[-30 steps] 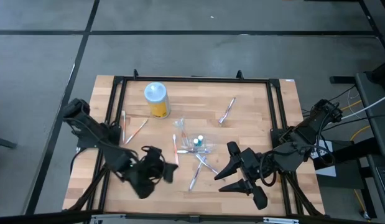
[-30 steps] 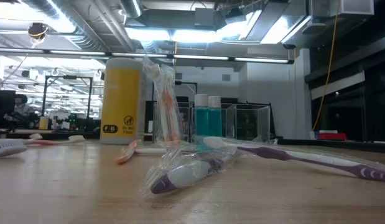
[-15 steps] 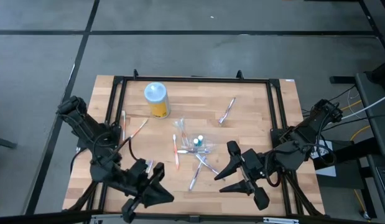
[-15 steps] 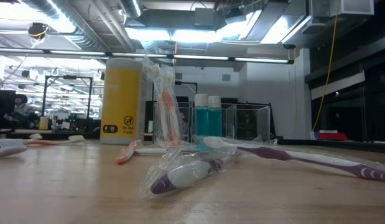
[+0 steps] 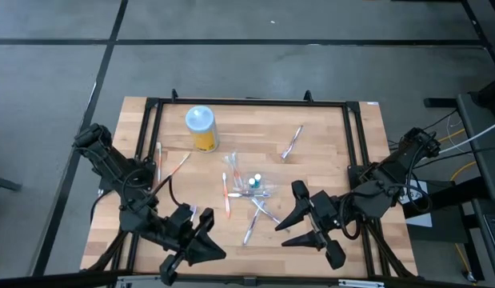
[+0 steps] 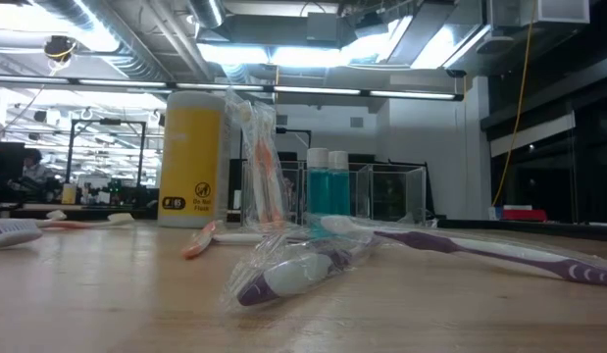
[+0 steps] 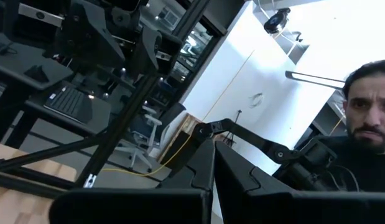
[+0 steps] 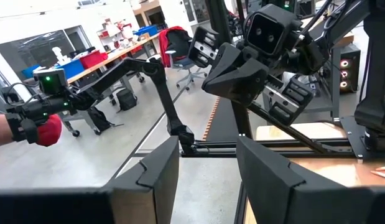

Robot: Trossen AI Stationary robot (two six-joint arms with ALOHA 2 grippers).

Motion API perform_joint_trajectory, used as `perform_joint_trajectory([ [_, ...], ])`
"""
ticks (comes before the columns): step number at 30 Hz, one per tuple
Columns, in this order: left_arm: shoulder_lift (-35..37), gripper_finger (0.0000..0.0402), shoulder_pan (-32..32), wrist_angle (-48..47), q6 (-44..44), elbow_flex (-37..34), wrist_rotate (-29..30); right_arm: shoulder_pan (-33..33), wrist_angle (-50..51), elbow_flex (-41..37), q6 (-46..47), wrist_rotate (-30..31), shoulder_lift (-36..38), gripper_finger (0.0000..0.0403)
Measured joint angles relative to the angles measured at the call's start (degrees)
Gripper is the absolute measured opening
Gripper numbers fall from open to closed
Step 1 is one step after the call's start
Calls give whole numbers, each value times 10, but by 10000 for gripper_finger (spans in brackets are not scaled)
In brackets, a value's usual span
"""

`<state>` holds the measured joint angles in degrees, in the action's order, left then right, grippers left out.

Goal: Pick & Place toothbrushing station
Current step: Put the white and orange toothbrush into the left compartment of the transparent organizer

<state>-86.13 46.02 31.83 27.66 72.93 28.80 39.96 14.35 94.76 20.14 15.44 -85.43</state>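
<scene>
Centrally, toothbrushes (image 5: 249, 200) on table, left end effector (image 5: 201, 240) clenched, right end effector (image 5: 299, 226) released, both apart.

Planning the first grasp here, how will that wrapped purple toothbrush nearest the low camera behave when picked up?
The wrapped purple toothbrush probably weighs little. Its crinkled clear wrapper looks loose and glossy, so fingers may slip or pinch only film. The brush inside should stay stiff, though it might slide within the wrapper.

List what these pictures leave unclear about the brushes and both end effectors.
- Brush count: too small in the high view where they cluster around the clear holder.
- Wrapped brush: film blurs its bristles, low view.
- Left end effector and right end effector: absent from the low view.
</scene>
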Motion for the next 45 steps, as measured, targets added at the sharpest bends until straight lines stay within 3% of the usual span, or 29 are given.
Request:
perform_joint_trajectory([
  [4, 0, 4, 0, -8, 6, 0, 16, -1, 0, 0, 0, 0, 0, 164],
  [7, 0, 4, 1, -88, 85, 0, 125, -1, 0, 0, 0, 0, 0, 164],
  [10, 0, 4, 0, -287, 298, 0, 285, -1, 0, 0, 2, 0, 0, 164],
  [12, -6, 4, -1, -445, 497, 0, 329, -1, 0, 0, 4, 0, 0, 164],
  [14, -22, 4, -7, -577, 683, 0, 307, -1, 0, 0, 7, 0, 0, 164],
  [16, -40, 5, -18, -674, 822, -1, 218, -1, 0, 0, 14, 0, 0, 164],
  [19, -85, 21, -43, -738, 915, -1, 76, -1, -1, 0, 19, 0, 0, 164],
  [25, -155, 91, -98, -740, 932, -1, -26, -1, -9, 0, 27, 0, 0, 164],
  [32, -189, 161, -186, -749, 873, 0, -39, -1, -17, 0, 34, -9, 0, 164],
  [45, -227, 157, -270, -765, 754, 0, -118, 8, -18, 0, 45, -15, 0, 164],
])
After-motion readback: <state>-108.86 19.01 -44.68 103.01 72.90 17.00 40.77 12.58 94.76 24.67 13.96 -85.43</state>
